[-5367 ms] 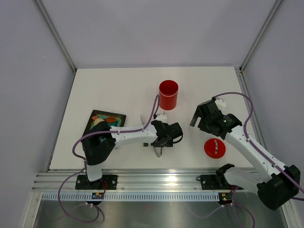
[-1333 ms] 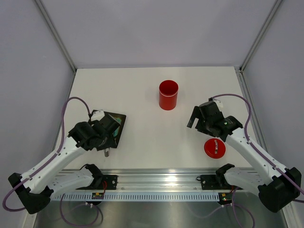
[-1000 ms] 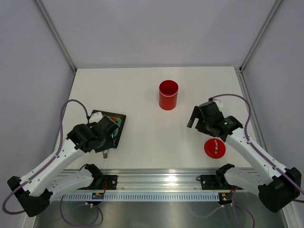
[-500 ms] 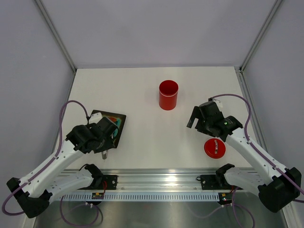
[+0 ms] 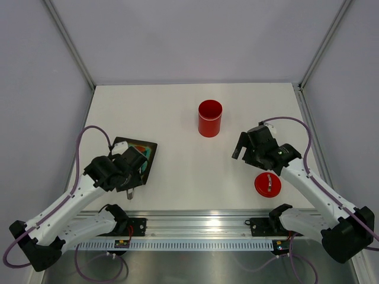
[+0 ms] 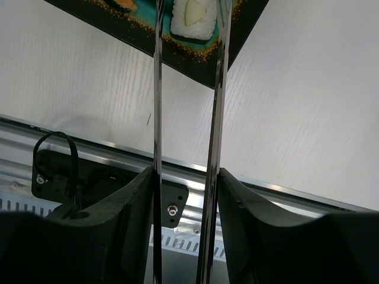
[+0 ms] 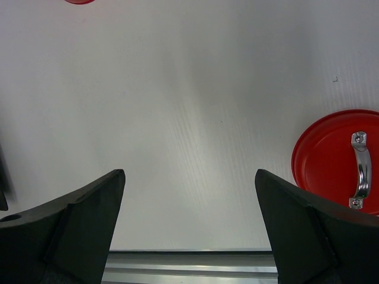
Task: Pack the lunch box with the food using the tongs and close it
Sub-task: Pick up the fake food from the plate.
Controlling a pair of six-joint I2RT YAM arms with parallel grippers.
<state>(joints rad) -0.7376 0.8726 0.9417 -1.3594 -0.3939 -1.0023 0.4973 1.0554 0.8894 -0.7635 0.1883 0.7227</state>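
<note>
The left gripper (image 6: 188,174) is clamped on the tongs (image 6: 156,89), one finger pressing each thin strip from outside, the strips held part-sprung with a gap between them; the right gripper (image 7: 189,171) hangs with fingers spread wide and nothing in them, over bare table (image 7: 177,89) beside the lid (image 7: 337,160); the lunch box (image 5: 209,118) stands upright and open-mouthed, well apart from the tray (image 6: 177,54). The tongs run straight away from the wrist, long axis toward the tray, tips out of frame past a cream-white food piece (image 6: 192,15) that shows between the two strips; I'd call the tongs light, springy and slick, so a grip partway along the strips looks right; the piece looks small, light and grainy, best pinched across its narrow sides, gently.
</note>
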